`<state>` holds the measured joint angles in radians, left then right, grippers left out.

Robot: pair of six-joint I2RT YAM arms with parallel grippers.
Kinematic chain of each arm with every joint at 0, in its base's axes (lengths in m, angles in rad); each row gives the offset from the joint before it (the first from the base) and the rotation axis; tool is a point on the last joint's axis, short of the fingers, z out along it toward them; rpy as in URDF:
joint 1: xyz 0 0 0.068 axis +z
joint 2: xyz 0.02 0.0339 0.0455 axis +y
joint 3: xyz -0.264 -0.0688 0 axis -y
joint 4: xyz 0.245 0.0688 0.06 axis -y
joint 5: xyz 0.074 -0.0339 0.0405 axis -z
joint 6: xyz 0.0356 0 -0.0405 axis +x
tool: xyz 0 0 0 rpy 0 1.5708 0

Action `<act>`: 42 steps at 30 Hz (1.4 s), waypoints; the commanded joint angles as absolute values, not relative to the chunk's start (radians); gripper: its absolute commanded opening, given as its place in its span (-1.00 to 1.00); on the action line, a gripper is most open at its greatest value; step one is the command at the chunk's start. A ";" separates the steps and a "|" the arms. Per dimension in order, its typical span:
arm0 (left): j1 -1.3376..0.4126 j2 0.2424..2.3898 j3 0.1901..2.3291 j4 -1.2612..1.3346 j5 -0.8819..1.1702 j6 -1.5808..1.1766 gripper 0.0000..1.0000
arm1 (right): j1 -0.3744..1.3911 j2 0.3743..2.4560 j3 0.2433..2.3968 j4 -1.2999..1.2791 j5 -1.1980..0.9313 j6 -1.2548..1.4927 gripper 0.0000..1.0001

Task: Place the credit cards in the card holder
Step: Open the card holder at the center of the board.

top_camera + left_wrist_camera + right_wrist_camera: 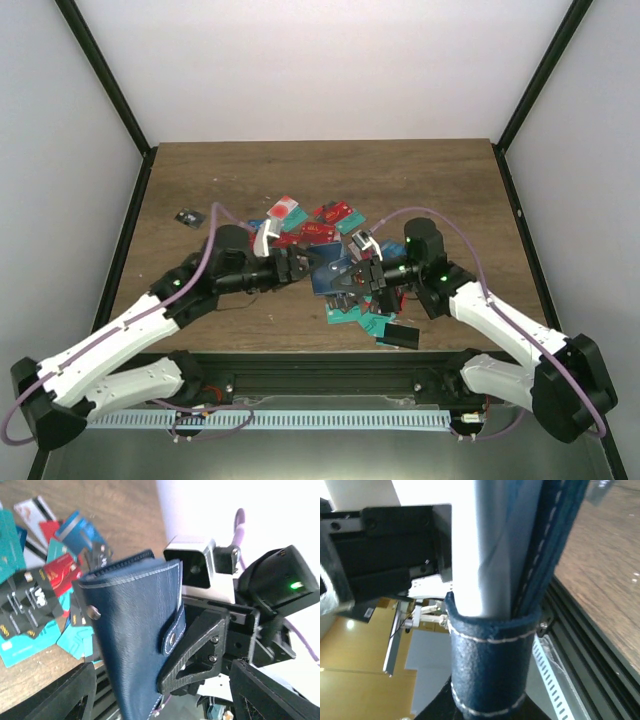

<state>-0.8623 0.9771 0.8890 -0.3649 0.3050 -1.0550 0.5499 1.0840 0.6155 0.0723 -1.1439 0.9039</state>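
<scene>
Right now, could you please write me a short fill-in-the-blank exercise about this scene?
1. The right gripper holds the ___ clear of the table.
2. The left gripper has its fingers ___, on either side of that held item.
3. In the top view, a small black chip lies alone to the ___ of the credit cards.

Missing words: card holder; open; left.

The card holder (pixel 135 630), cropped at the bottom edge, hides some credit cards (pixel 62 575).
</scene>
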 commanded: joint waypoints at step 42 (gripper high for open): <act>-0.804 0.863 0.945 -0.488 0.291 -0.933 -0.92 | 0.590 1.037 0.997 -0.558 -0.855 0.431 1.00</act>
